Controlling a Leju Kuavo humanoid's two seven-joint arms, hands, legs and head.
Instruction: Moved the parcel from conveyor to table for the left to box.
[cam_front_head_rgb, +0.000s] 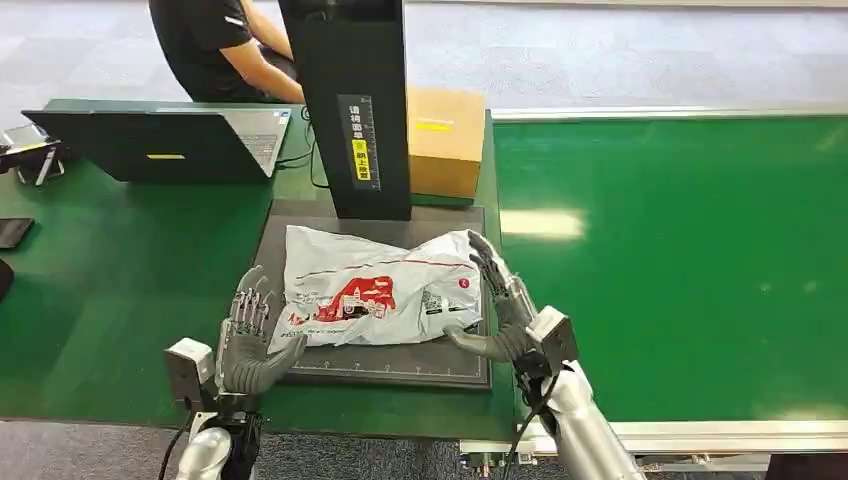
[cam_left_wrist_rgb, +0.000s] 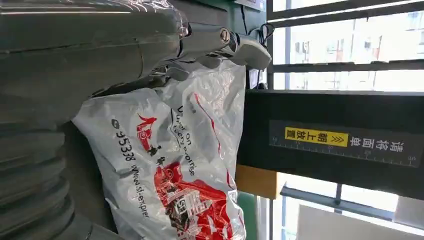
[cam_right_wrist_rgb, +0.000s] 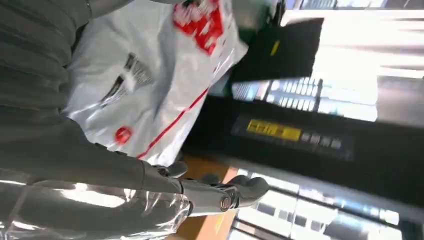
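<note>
Fingers (cam_front_head_rgb: 487, 262) flanking crosswise parcel (cam_front_head_rgb: 375, 288)

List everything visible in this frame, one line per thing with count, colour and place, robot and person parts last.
parcel: one, white plastic with red print, lying on the dark mat between both hands.
mat: one, dark grey, on the green table.
black stand: one, with a yellow label, behind the parcel.
cardboard box: one, brown, right of the stand.
laptop: one, dark, open, far left of the table.
conveyor: one, green belt, on the right.
person: one, black shirt, seated behind the laptop.
left hand: grey, at the parcel's left edge.
right hand: grey, at the parcel's right edge.
</note>
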